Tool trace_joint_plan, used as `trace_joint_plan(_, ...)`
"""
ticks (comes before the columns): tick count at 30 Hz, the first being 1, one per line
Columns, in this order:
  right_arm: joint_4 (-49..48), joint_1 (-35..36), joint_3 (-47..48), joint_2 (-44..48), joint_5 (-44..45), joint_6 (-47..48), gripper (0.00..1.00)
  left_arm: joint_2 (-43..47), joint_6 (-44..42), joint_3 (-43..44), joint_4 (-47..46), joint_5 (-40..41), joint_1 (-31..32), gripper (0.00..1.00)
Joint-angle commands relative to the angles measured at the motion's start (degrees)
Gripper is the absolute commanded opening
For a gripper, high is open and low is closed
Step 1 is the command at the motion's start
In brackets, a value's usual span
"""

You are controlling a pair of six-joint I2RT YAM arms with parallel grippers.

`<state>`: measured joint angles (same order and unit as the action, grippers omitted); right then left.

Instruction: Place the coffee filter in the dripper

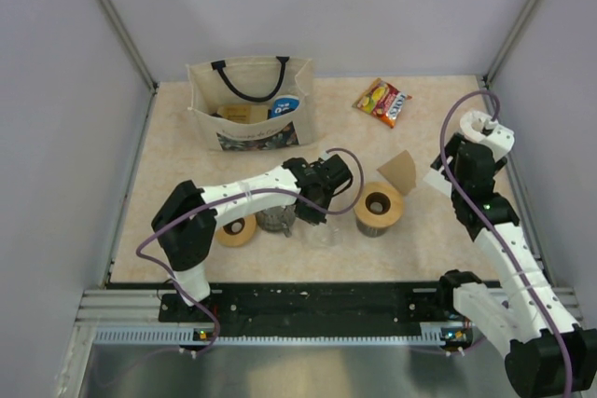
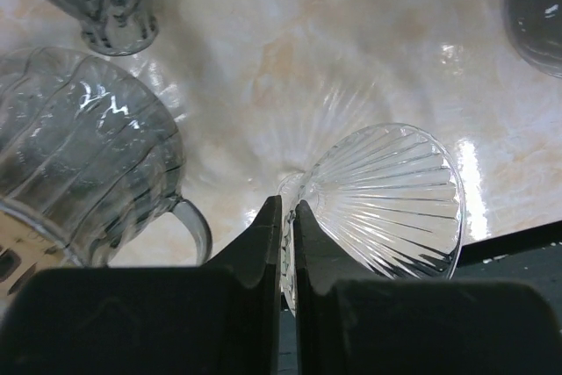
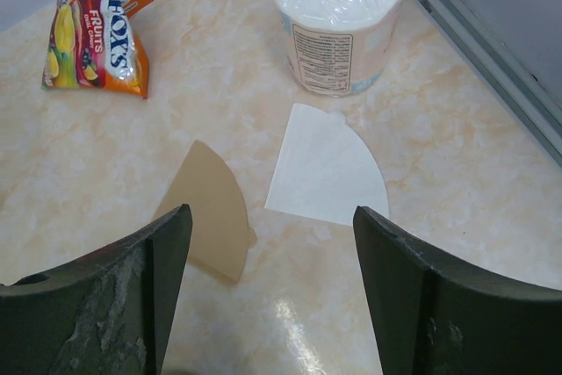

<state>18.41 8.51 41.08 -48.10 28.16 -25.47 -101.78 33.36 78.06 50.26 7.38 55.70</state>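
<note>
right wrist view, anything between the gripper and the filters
Nothing visible. The brown filter and white filter lie flat just ahead of the open right gripper; the roll and candy bag sit farther back.

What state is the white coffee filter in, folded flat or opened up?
Folded flat: the white filter lies as a flat fan shape on the table, next to the brown filter.
</note>
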Motion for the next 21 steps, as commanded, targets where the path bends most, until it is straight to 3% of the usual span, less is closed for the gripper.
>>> trace_joint_plan(1, -1.98, 0.1, 0.05, 2.3, -0.65, 1.13, 0.77, 4.21, 0.91, 2.97, 3.78, 6.32, 0.2, 0.0)
trace_joint_plan(8, -4.26, 0.1, -2.05, 6.52, -1.53, 1.74, 0.86, 12.99, 0.65, 4.73, 4.06, 15.64, -0.42, 0.0)
trace_joint_plan(11, -5.05, 0.1, -2.76, 8.1, -1.97, 1.74, 0.88, 17.13, -1.1, 5.08, -0.93, 16.44, -1.03, 0.0)
trace_joint_plan(17, -5.85, 0.19, -2.94, 9.25, -4.07, 2.01, 0.89, 22.24, -8.05, 5.34, -18.15, 5.57, -1.73, 0.0)
trace_joint_plan(21, -6.02, 0.1, -2.32, 8.9, -8.72, 1.92, 0.88, 17.42, -10.68, 10.87, -20.99, -2.96, -1.83, 0.0)
